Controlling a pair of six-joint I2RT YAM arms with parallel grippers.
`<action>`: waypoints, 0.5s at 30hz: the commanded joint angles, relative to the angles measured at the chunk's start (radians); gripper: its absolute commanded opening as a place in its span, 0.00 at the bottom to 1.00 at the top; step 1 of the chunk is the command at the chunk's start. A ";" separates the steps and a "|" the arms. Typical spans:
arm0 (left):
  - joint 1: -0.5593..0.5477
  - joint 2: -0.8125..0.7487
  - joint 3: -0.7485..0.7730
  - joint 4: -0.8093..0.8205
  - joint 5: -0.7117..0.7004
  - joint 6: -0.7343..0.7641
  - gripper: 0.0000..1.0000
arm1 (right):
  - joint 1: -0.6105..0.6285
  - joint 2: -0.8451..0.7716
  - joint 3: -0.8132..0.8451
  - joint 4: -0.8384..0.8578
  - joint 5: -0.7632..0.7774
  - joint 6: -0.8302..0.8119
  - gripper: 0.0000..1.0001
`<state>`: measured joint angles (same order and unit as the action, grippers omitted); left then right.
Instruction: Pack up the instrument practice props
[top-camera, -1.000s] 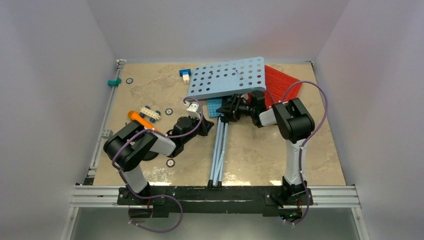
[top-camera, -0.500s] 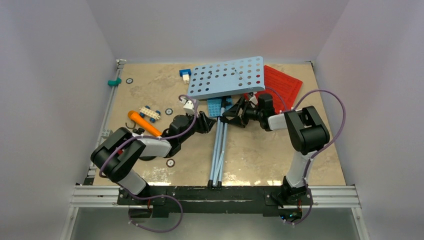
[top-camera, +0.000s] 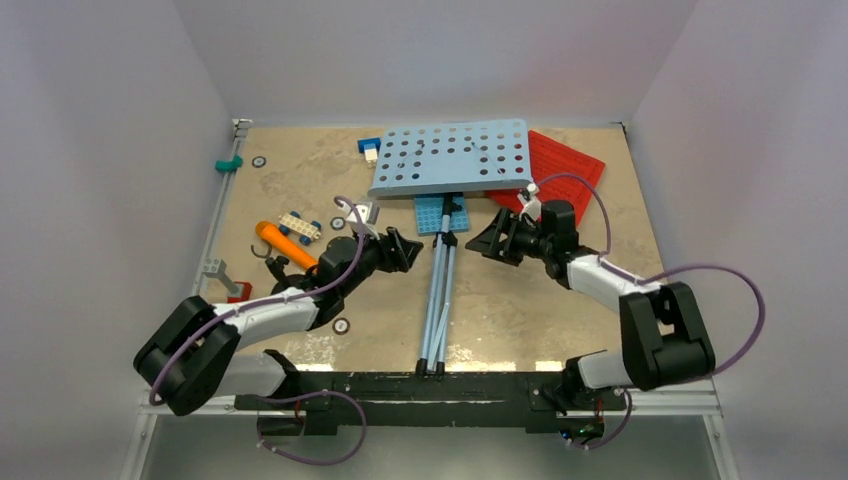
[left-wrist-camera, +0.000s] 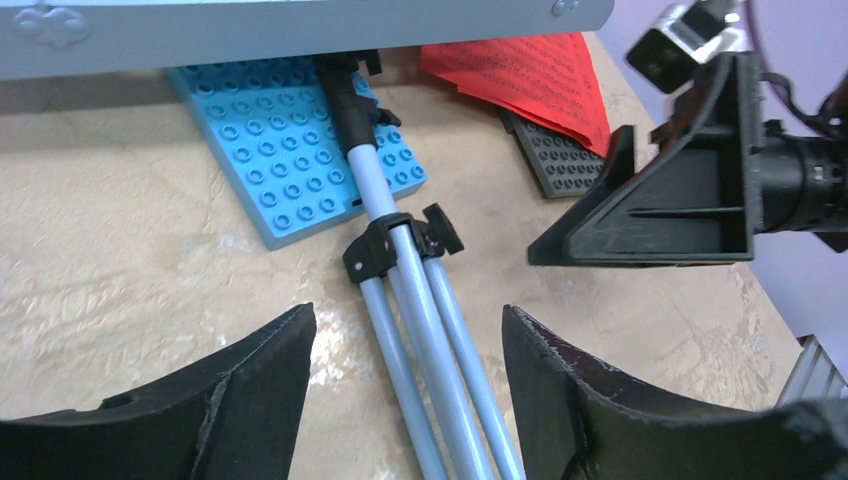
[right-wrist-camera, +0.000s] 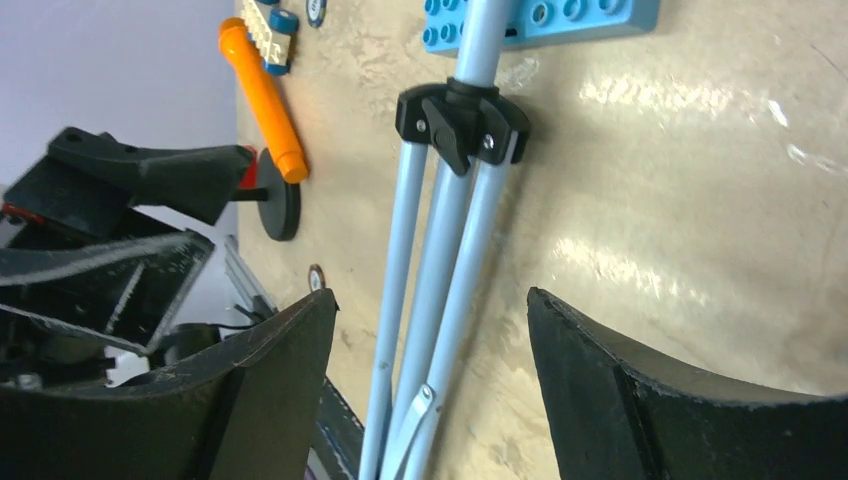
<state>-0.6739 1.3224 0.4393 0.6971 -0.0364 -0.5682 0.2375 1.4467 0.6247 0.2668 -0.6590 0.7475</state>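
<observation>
Left hand (top-camera: 398, 250) and right hand (top-camera: 492, 241), now wide open and empty, have drawn back from the music stand (top-camera: 420, 181), left lying folded on the surface (top-camera: 540, 300), seemingly ready for packing.

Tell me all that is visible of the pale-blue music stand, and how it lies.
The music stand lies on the table. Its pale-blue perforated desk, metal by its look, is at the far side, hiding part of the red pages. Its legs, folded together below a black collar, point to the near edge. Its pole crosses a blue studded plate. The open left gripper and right gripper flank it, not touching.
</observation>
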 joint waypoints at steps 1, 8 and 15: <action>-0.005 -0.125 -0.010 -0.109 -0.050 -0.001 0.76 | -0.006 -0.156 -0.051 -0.147 0.089 -0.125 0.75; -0.020 -0.282 0.097 -0.437 -0.140 0.063 0.81 | 0.017 -0.503 -0.101 -0.262 0.177 -0.209 0.75; -0.020 -0.369 0.253 -0.754 -0.228 0.091 0.85 | 0.088 -0.806 -0.094 -0.406 0.306 -0.314 0.74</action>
<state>-0.6903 1.0103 0.5987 0.1555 -0.1913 -0.5171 0.2928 0.7551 0.5266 -0.0425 -0.4561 0.5270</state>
